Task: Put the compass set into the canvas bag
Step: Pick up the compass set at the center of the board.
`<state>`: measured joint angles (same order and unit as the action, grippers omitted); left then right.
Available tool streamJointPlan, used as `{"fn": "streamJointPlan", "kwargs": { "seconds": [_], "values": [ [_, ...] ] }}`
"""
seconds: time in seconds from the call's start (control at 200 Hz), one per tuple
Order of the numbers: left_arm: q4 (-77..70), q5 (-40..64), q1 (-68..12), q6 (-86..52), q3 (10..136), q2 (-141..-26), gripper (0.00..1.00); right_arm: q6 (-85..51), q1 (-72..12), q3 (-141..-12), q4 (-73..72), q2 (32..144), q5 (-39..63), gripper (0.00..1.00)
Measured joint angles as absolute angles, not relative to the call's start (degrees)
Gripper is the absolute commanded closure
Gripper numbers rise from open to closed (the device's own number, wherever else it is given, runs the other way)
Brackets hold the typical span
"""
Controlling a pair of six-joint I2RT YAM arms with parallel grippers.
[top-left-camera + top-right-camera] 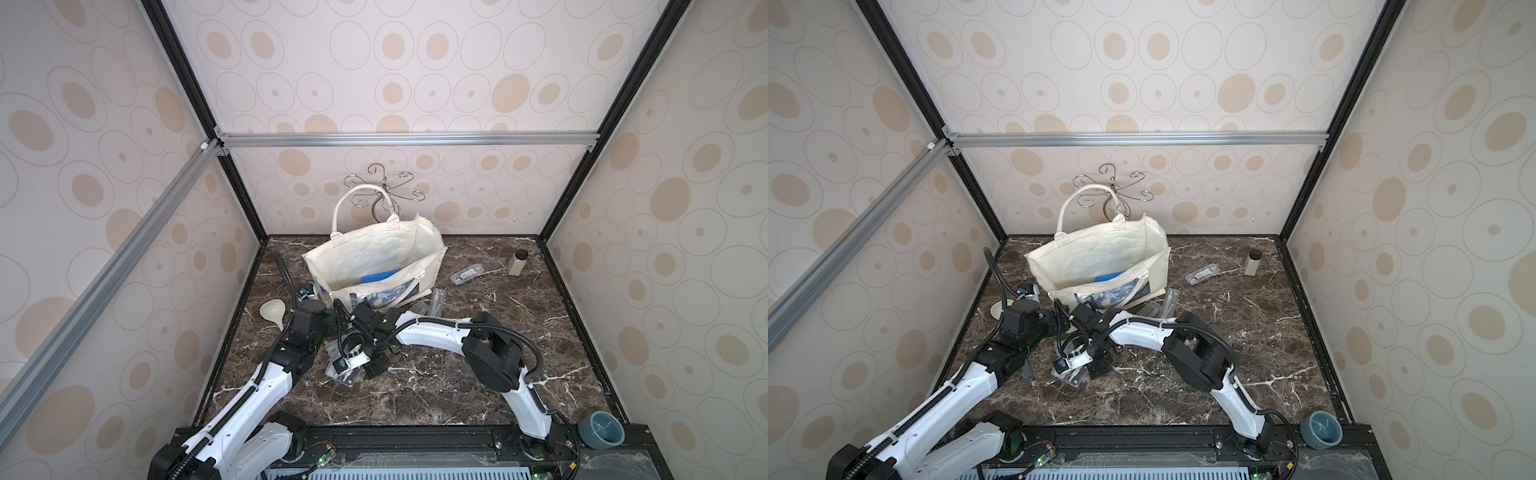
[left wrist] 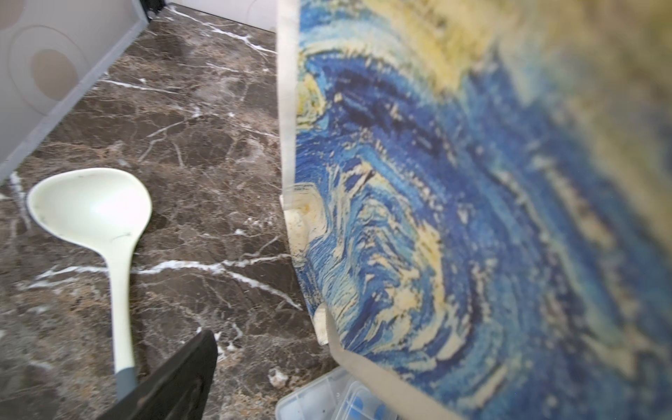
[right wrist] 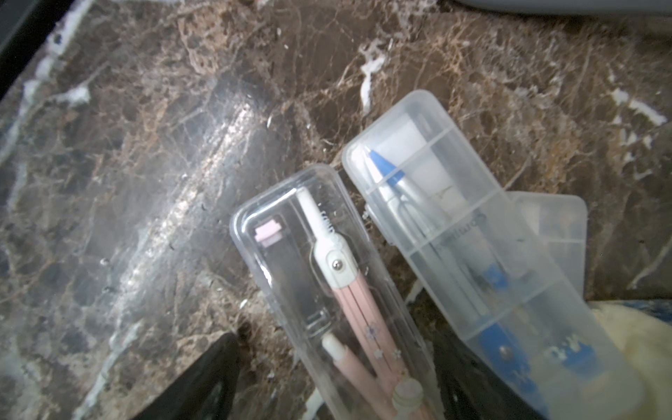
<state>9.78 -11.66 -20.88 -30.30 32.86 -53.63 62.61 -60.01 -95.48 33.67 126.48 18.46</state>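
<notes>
Cream ladle (image 2: 91,211) lies just outside the left pincer (image 1: 315,294), jaws spread wide, nosed up to the woven blue-yellow swirl print of the upright, open-mouthed canvas bag (image 1: 374,257). The right pincer (image 3: 338,334), released, straddles the compass set (image 3: 327,291): clear hard case, pink-and-white compass, flat on the veined brown marble counter (image 1: 478,374), short of the bag. A frosted case (image 3: 454,236) with a blue compass sits just beside it; lettering unreadable; bare counter wide on this pincer's outer side.

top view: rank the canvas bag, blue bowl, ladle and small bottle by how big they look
1. canvas bag
2. blue bowl, though it sits nearest the camera
3. ladle and small bottle look alike; the ladle is partly hidden
</notes>
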Motion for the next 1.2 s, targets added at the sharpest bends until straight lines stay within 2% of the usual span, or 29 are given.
{"fn": "streamJointPlan", "kwargs": {
  "seconds": [0.195, 0.36, 0.48, 0.63, 0.735, 0.91, 1.201],
  "values": [
    [11.05, -13.21, -20.84, -29.21, 33.04, -53.28, 0.00, 63.37, -59.99, -97.65, 37.10, 127.87, 19.62, 0.21],
    [11.25, -12.71, -20.88, -28.67, 33.15, -52.90, 0.00, 63.02, -59.99, -95.18, 35.81, 126.72, 19.94, 0.23],
    [11.25, -11.66, -21.12, -28.42, 33.15, -52.86, 0.00, 62.37, -59.99, -90.87, 34.30, 124.16, 19.92, 0.31],
    [10.98, -10.72, -21.34, -28.38, 33.15, -52.23, 0.00, 61.45, -60.05, -86.96, 33.39, 121.73, 19.53, 0.33],
    [10.31, -10.52, -21.34, -28.40, 33.15, -51.68, 0.00, 60.36, -60.16, -86.15, 33.19, 121.21, 19.29, 0.43],
    [9.39, -10.55, -21.32, -28.42, 33.15, -51.07, 0.00, 57.82, -60.34, -86.13, 33.34, 121.21, 18.90, 0.51],
    [8.56, -10.48, -21.30, -28.42, 33.15, -51.00, 0.00, 54.76, -60.40, -84.42, 30.94, 120.18, 18.06, 0.52]
  ]
}}
